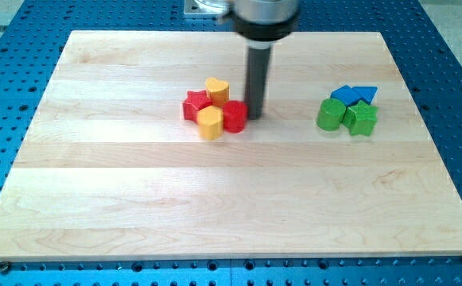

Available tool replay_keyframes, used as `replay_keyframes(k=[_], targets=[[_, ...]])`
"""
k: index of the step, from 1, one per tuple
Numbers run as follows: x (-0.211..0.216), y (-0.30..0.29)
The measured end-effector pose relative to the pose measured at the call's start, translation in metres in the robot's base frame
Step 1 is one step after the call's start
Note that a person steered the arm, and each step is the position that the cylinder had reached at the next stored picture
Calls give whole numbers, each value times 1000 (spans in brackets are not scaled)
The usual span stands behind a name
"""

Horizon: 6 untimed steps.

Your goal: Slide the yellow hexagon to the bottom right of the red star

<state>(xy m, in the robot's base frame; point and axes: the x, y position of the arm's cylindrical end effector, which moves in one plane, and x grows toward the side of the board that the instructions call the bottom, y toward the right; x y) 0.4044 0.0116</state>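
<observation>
Tip (pixel 255 116) (no jaws on rod) seemingly touching red cylinder (pixel 234 116); yellow hexagon (pixel 210 123) below red star (pixel 196 105).

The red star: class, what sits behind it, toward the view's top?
Behind the red star, slightly right, sits a yellow heart-shaped block, touching it. My tip stands further right beside the red round block. Nothing visible hides there.

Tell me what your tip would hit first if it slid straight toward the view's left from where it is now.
My tip sits just right of the red round block, so that comes first, almost at once. Behind it lies the yellow hexagon, then the red star. Depth is hard to judge.
</observation>
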Motion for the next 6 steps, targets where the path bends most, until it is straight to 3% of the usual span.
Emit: replay_keyframes(k=[1, 2, 3, 4, 5, 6], targets=[[2, 2], [72, 9], [106, -81], [74, -89], [54, -59], [66, -45]])
